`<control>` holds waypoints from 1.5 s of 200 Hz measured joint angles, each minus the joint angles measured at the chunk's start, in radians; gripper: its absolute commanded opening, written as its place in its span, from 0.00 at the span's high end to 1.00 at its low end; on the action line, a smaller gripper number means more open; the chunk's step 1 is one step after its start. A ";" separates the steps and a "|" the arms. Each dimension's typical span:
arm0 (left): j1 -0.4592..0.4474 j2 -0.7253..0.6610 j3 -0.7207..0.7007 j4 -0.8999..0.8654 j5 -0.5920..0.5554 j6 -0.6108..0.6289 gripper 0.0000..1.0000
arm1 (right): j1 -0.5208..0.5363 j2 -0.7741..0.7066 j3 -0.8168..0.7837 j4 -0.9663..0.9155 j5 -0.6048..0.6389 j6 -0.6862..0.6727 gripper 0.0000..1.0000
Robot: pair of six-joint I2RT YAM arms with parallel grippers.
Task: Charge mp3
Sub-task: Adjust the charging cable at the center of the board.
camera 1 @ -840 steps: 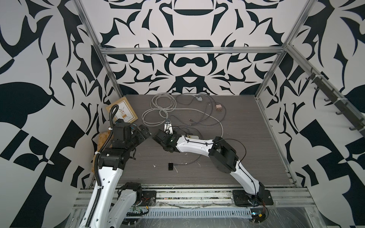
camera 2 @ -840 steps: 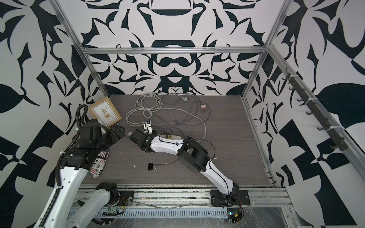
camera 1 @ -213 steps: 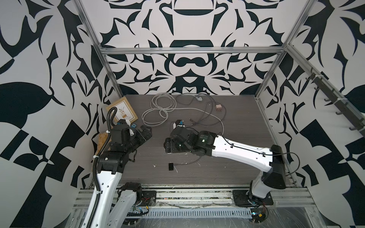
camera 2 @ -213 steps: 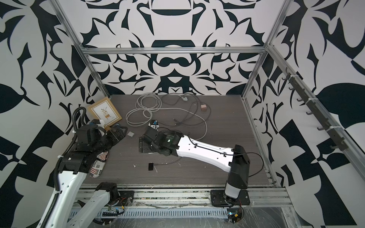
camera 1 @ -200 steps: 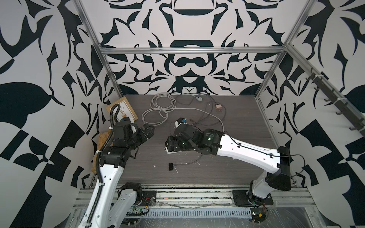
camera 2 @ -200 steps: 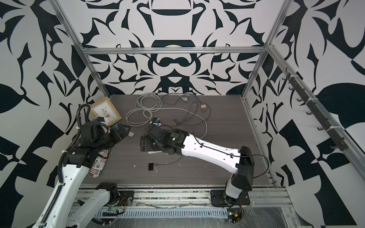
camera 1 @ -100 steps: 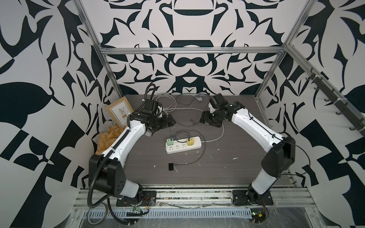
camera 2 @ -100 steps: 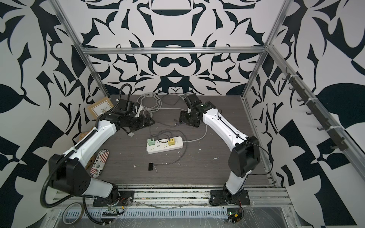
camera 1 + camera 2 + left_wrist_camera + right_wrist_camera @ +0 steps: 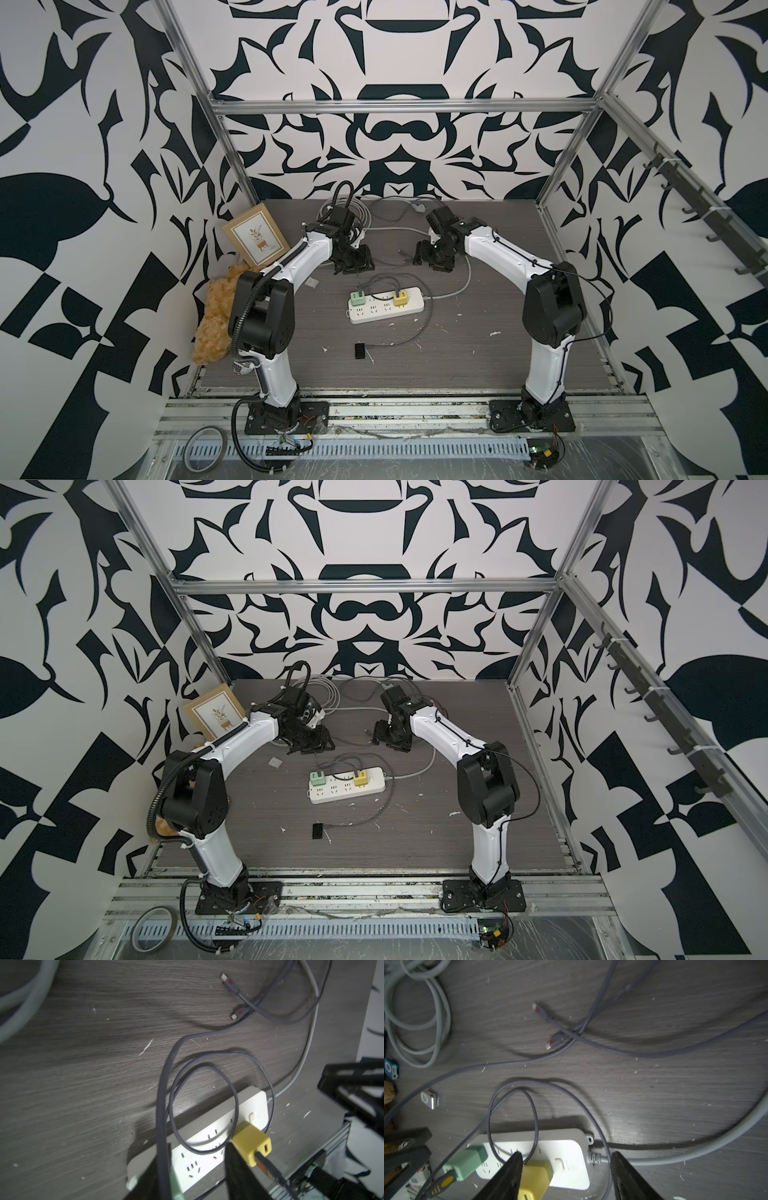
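The mp3 (image 9: 390, 1069), a tiny bright-blue square with a pale ring, lies beside a coiled grey cable at the edge of the right wrist view. I cannot make it out in the top views. Two loose cable plugs with red marks (image 9: 538, 1011) (image 9: 554, 1040) lie on the table between the arms. My left gripper (image 9: 353, 266) (image 9: 191, 1184) is open above the white power strip (image 9: 386, 311), holding nothing. A grey cable from the green charger (image 9: 356, 297) crosses one of its fingers. My right gripper (image 9: 432, 259) (image 9: 564, 1178) is open above the yellow charger (image 9: 535, 1178).
A silver square player (image 9: 429, 1098) lies near the strip's green end. A small black device (image 9: 360, 351) on a thin wire sits toward the front. A picture frame (image 9: 255, 235) and a tan fluffy lump (image 9: 216, 316) stand against the left wall.
Both grippers have moved to the right and slightly toward the back, one on each side above the power strip. The left jaws have narrowed.
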 measured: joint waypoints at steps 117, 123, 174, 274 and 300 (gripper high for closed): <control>0.000 -0.181 -0.126 0.144 0.085 0.029 0.97 | -0.078 0.331 0.295 0.035 0.147 0.037 0.46; 0.000 -0.195 -0.133 0.150 0.091 0.028 0.97 | -0.078 0.336 0.309 0.036 0.153 0.039 0.46; 0.000 -0.235 -0.170 0.195 0.124 0.013 0.97 | -0.084 0.418 0.499 0.010 0.211 0.052 0.51; 0.000 -0.242 -0.215 0.223 0.141 0.006 0.97 | -0.093 0.588 0.676 -0.031 0.289 0.064 0.62; 0.000 -0.258 -0.240 0.230 0.141 0.006 0.97 | -0.093 0.638 0.712 -0.032 0.303 0.070 0.89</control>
